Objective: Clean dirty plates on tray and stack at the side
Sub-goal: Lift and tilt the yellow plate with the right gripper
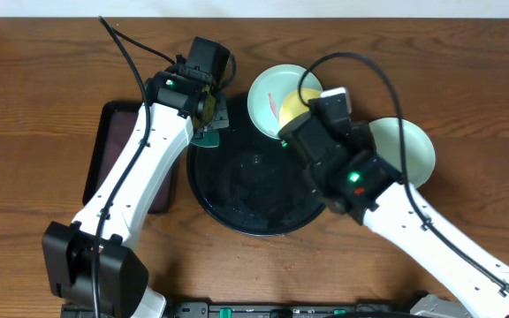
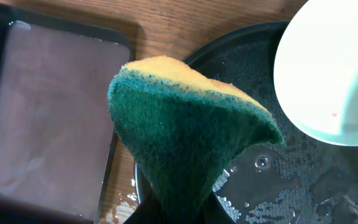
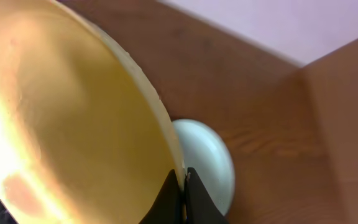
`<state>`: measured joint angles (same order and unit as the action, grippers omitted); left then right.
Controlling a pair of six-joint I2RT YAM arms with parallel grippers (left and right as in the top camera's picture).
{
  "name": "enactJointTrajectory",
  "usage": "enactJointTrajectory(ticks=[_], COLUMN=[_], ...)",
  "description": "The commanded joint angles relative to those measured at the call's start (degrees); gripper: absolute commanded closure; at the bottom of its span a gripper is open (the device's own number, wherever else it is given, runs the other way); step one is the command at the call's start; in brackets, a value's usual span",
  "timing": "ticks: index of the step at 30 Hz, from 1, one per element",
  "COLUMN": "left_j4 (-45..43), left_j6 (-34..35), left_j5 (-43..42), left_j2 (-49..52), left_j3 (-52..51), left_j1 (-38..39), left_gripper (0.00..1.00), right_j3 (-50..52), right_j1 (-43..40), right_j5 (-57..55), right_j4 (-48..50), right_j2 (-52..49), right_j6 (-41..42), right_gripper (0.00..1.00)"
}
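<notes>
Left hand (image 1: 207, 113): hanging over the far-left rim of the black tray (image 1: 246, 187), pinching a sponge (image 2: 191, 124). The fingers are closing on its lower end and are mostly hidden behind it in the wrist view.
Sponge: showing its green scouring face toward the wrist camera and a yellow foam layer along the top edge. It is folding into a wedge where it is gripped.
Right hand (image 3: 184, 186): squeezing together on the rim of the yellow plate (image 3: 73, 124), with a dark finger on either side of the edge.
Yellow plate: being held tilted steeply on edge above the far right part of the black tray, clear of its surface. A faint reddish patch is showing low on its face.
Smeared turquoise plate (image 1: 270, 99): lying at the far edge of the black tray and overlapping the rim, with a thin red streak inside.
Second turquoise plate (image 1: 414, 150): sitting flat on the tabletop (image 1: 42, 79), to the right of the black tray and partly under the right arm.
Black tray: glistening, with water beads across its floor.
Brown tray (image 1: 104, 143): lying just left of the black tray.
</notes>
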<state>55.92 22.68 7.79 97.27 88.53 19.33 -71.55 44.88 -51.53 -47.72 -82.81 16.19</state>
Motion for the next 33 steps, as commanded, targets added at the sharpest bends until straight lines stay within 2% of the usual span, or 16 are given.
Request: enactJointTrajectory(ticks=[1,12,23,26,29,33], left_j4=[-0.07,-0.02,-0.02,0.00,0.00,0.04], left_j6=[0.37,0.57,0.57,0.57,0.57,0.55], left_j5=[0.13,0.11,0.11,0.11,0.09,-0.63], left_j2=[0.15,0.15,0.15,0.15,0.15,0.15], left_j3=[0.42,0.42,0.42,0.42,0.42,0.42], left_j1=[-0.02,-0.02,-0.02,-0.02,-0.02,-0.02], left_gripper=[0.93,0.92,0.92,0.93,0.92,0.93], right_j3=[-0.26,-0.26,-0.26,-0.26,-0.22,-0.22], right_j1=[3.15,8.02,7.91,6.86,4.44,-2.14], right_j5=[-12.52,-27.91,-26.93,-21.99,-12.24,9.66], right_j4=[0.66,0.85,1.92,1.55,-0.59,-2.21], right_j2=[0.83,0.83,0.83,0.83,0.81,0.70], right_j6=[-1.55,-1.49,-1.42,-1.46,0.15,4.98], right_gripper=[0.99,0.99,0.99,0.99,0.99,0.99])
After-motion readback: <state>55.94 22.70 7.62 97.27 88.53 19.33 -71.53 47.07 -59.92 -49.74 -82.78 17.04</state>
